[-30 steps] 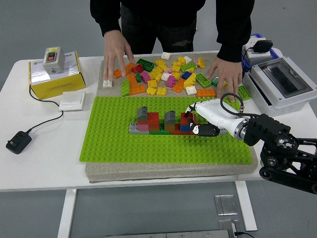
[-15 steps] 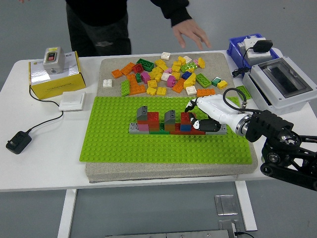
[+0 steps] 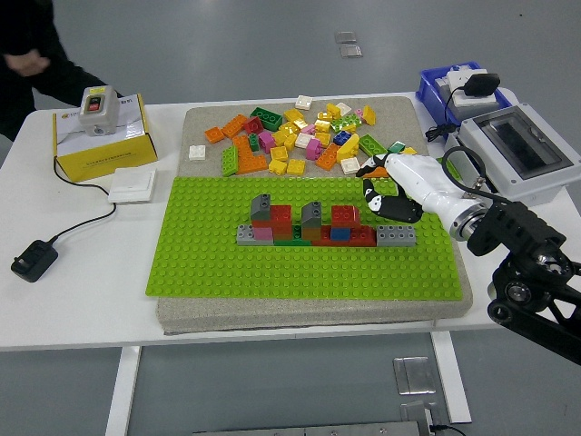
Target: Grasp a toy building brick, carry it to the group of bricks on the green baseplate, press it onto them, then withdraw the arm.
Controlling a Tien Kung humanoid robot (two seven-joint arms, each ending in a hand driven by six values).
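Baseplate, bricks beside robot hand

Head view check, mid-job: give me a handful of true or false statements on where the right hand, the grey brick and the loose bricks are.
1. The right hand is gripping a brick. False: its fingers hold nothing, and it hangs above the baseplate's far right part.
2. A grey brick sits at the right end of the brick group on the green baseplate. True.
3. The loose bricks lie beyond the baseplate's far edge. True.
4. A person's hands rest on the loose bricks. False: the person is at the far left, away from the pile.
5. The left hand is reaching over the baseplate. False: it is not visible.
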